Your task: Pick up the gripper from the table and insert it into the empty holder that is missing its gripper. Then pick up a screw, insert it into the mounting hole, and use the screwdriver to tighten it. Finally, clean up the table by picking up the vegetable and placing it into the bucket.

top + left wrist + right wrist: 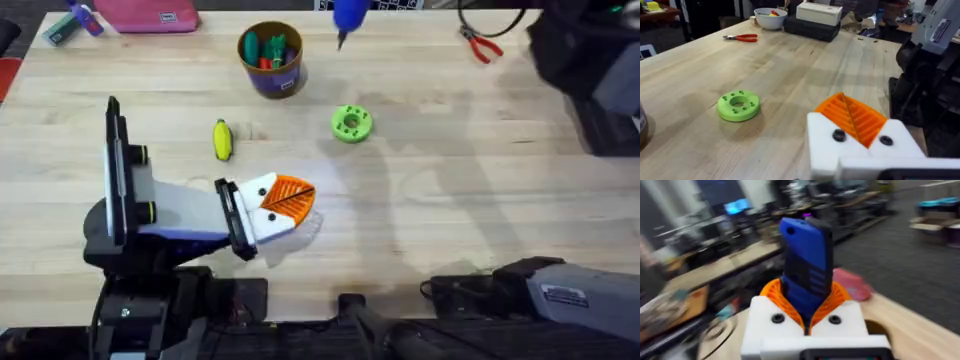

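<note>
Fingers of the right gripper (807, 317) are clamping a blue screwdriver (807, 265) ready for tightening, left gripper (280, 205) is sitting low over the counter (450, 180), opening unclear, yellow vegetable (222, 139) lying near the bucket (271, 58).

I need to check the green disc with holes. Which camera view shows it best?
The left wrist view shows the green disc best: it lies near and large on the table, its centre hole and small holes plain. The overhead view shows it smaller, right of the yellow vegetable.
</note>
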Tool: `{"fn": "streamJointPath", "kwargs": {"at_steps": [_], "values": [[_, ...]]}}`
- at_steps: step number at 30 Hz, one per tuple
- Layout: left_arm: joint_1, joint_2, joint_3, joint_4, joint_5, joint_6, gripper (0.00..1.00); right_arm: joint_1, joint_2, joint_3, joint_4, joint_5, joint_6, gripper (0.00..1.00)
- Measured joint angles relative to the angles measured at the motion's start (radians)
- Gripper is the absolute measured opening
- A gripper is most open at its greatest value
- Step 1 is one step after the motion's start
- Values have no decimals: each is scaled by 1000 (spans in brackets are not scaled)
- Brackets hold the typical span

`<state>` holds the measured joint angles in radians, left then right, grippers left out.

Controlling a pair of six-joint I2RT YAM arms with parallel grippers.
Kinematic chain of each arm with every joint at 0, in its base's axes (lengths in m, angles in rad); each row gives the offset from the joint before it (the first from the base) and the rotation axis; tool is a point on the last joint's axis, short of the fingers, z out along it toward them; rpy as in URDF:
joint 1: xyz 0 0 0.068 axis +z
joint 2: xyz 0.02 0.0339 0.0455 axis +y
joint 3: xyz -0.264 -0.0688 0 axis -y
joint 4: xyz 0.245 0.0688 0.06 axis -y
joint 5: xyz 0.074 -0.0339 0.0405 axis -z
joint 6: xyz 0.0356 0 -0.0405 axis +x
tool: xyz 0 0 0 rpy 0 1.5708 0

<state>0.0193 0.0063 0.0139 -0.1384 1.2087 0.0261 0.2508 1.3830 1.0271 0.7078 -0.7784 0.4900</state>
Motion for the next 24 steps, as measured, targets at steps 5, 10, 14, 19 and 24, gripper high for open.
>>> {"fn": "streamJointPath", "kwargs": {"at_steps": [5, 10, 14, 19, 24], "values": [[0, 0, 0, 0, 0, 0, 19, 45, 36, -9, 96, -145, 30, 26], [0, 0, 0, 0, 0, 0, 19, 114, 46, -10, 173, -215, 5, 26], [0, 0, 0, 0, 0, 0, 19, 173, 70, -10, 292, -259, -4, 26], [0, 0, 0, 0, 0, 0, 19, 262, 188, -10, 518, -347, -3, 26], [0, 0, 0, 0, 0, 0, 19, 282, 254, -10, 696, -393, 44, 26]]}}
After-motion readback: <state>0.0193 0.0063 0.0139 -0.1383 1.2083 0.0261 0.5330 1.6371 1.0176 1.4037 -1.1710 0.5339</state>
